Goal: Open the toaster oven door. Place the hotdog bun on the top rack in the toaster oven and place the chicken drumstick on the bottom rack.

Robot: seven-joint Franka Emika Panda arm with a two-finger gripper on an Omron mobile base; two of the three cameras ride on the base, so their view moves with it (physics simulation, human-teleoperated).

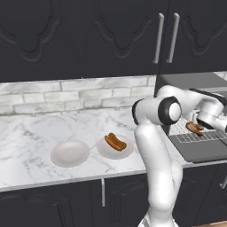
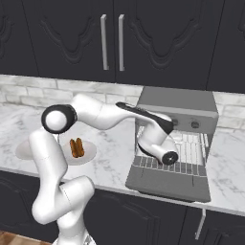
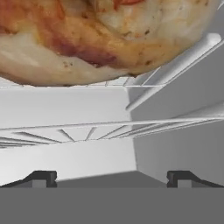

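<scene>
The toaster oven door lies folded down at the lower right of the right base view, and the chicken drumstick rests on a wire rack inside the toaster oven; which rack I cannot tell. The hotdog bun sits on its plate mid-frame, beside an empty plate, so it remains to be moved. The gripper, inside the oven, has its fingers spread wide, holding nothing.

The toaster oven stood with its door folded down flat. The chicken drumstick lay on a pulled-out wire rack, and the hotdog bun lay on a white plate on the counter.
</scene>
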